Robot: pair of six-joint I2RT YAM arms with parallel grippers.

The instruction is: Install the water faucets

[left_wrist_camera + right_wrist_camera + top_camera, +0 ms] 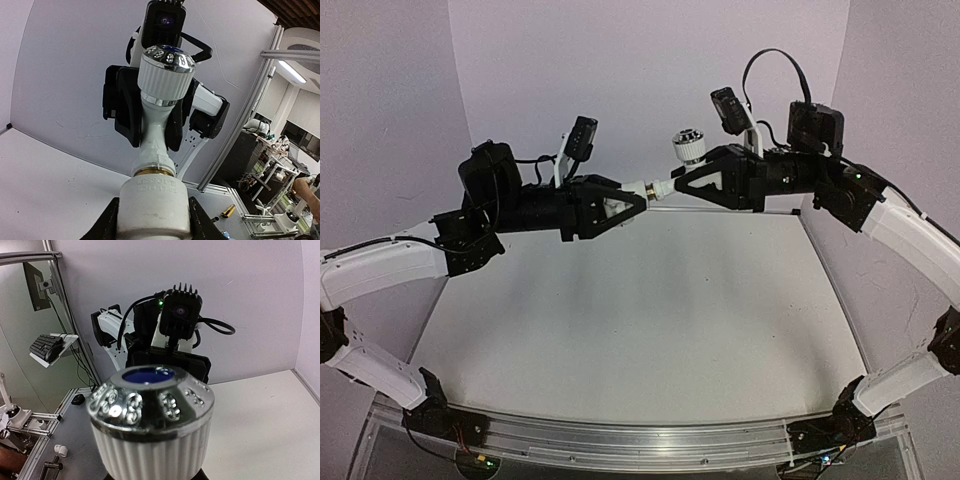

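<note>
Both arms meet in mid-air above the table's far side. My left gripper (632, 203) is shut on the short white cylindrical fitting (154, 207), whose sides are pressed by the two black fingers (107, 225). My right gripper (678, 186) is shut on the white tap's body (151, 132), with a black finger on each side. The tap's brass-coloured threaded end (154, 173) sits at the fitting's mouth, the two parts in line. The round ribbed knob (689, 146) with its chrome cap points upward. It fills the lower middle of the right wrist view (150, 440), hiding my right jaws.
The white table (640, 320) lies below the arms, with a metal rail (620, 440) at its near edge and white walls (650, 60) behind and beside it. Beyond the table, the wrist views show a metal frame (250, 100) and workshop clutter.
</note>
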